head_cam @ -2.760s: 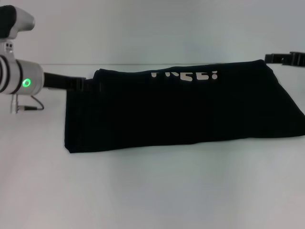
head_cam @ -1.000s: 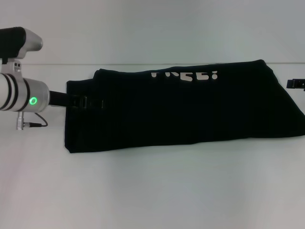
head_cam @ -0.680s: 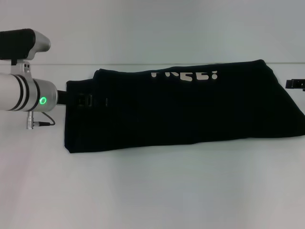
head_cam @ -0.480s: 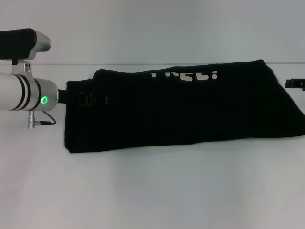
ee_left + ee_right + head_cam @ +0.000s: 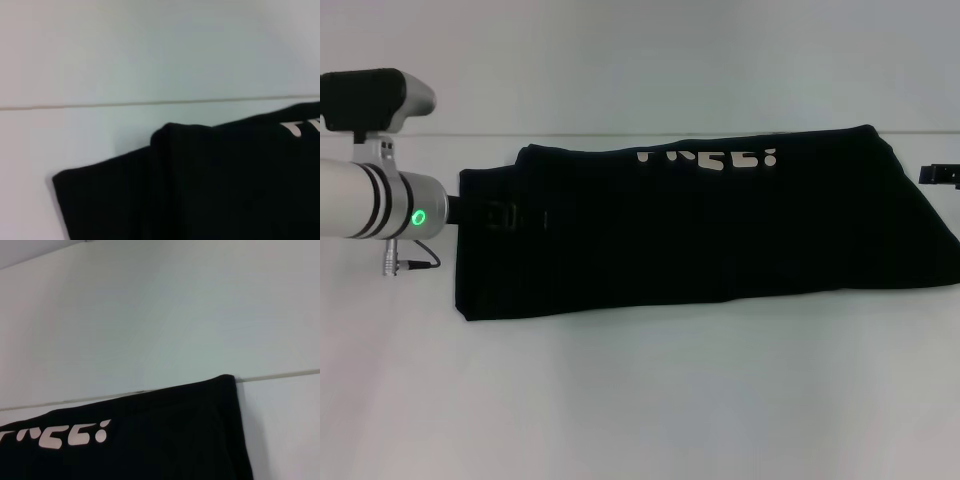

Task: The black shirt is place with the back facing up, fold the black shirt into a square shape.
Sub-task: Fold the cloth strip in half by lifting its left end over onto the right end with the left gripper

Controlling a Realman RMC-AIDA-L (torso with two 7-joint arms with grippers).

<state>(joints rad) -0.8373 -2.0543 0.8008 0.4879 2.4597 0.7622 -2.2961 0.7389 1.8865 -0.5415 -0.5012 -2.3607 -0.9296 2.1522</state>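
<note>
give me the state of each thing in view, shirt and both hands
black shirt: folded into a long band, flat on the table, white lettering partly showing along its far edge
left hand: over the shirt's left end, black against black cloth
right hand: beside the shirt's right end, only a tip shows at the picture's edge

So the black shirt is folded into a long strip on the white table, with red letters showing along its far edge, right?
Not quite: the lettering is white, not red, as the head view shows and the right wrist view confirms. The rest holds: the black shirt lies folded into a long strip on the white table, letters along its far edge.
</note>
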